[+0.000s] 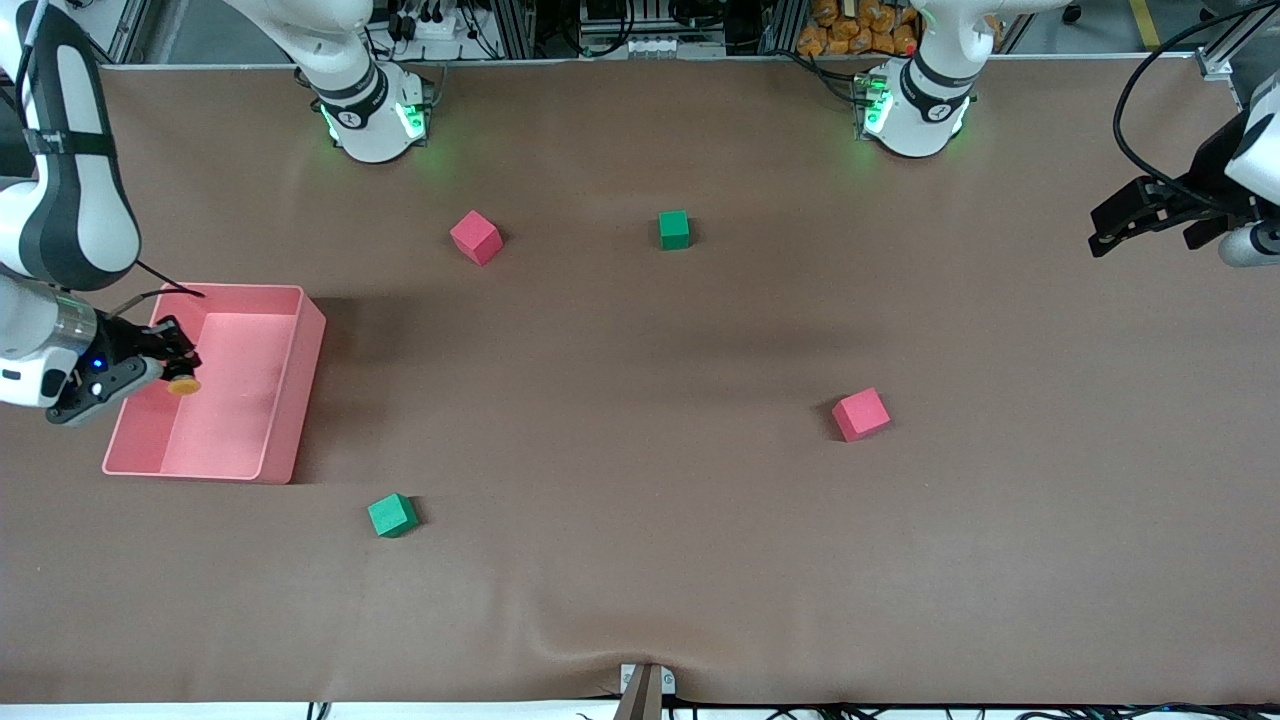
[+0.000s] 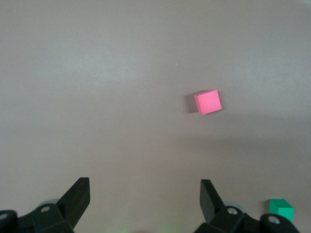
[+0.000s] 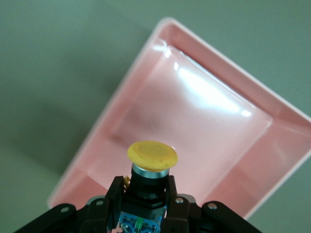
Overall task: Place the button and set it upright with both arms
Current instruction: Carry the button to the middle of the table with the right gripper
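1. Button (image 1: 183, 384), mid-left of frame, is pinched by its black body in the right gripper (image 1: 172, 372), over the pink bin (image 1: 290, 400).
2. Lift slow, keep cap up.
3. Left gripper (image 1: 1135, 222) waits at far right w/ fingers spread, holding 0 things.

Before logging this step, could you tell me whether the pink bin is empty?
Empty: the pink bin shows a bare floor; the right gripper holds the button above it.

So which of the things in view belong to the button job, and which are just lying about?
Job:
- small yellow-capped push-button on a black body, gripped by the right gripper over the pink plastic bin
- left gripper, open, waiting over the table's left-arm end

Lying about:
- two red foam cubes
- two green foam cubes
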Controlling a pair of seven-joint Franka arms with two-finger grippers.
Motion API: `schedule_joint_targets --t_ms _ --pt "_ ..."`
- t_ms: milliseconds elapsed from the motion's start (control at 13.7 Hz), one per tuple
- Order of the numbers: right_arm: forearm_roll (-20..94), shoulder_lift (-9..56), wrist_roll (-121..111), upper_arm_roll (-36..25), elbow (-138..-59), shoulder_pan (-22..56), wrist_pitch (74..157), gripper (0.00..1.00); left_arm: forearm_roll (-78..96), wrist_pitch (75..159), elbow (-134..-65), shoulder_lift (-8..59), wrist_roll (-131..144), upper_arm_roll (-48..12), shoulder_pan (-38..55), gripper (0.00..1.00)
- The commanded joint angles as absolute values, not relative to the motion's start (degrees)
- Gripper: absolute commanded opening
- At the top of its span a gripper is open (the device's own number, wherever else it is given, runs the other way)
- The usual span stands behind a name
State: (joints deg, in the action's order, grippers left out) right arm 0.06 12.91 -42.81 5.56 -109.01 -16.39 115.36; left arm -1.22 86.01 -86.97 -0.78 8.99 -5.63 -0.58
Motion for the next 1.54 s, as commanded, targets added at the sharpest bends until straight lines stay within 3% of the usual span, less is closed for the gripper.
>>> schedule_joint_targets --t_ms 0,292,877,1462 --pt "3.49 13.62 -33.18 5.45 -107.93 -9.44 114.43 0.00 -0.26 85.69 -86.13 -0.18 8.70 -5.89 -1.14 1.00" --pt "8.08 17.38 -15.78 5.36 -102.16 3.92 114.70 0.00 -0.26 85.69 -86.13 -0.09 8.61 -5.89 -1.05 1.00" --pt "7.73 39.10 18.77 5.36 -77.45 25.82 116.09 0.00 1.49 85.78 -86.13 1.23 8.17 -5.89 -1.14 1.00" --pt "13.54 46.66 26.36 5.27 -77.08 35.76 128.40 0.00 1.49 85.78 -86.13 1.58 8.96 -5.89 -0.97 1.00"
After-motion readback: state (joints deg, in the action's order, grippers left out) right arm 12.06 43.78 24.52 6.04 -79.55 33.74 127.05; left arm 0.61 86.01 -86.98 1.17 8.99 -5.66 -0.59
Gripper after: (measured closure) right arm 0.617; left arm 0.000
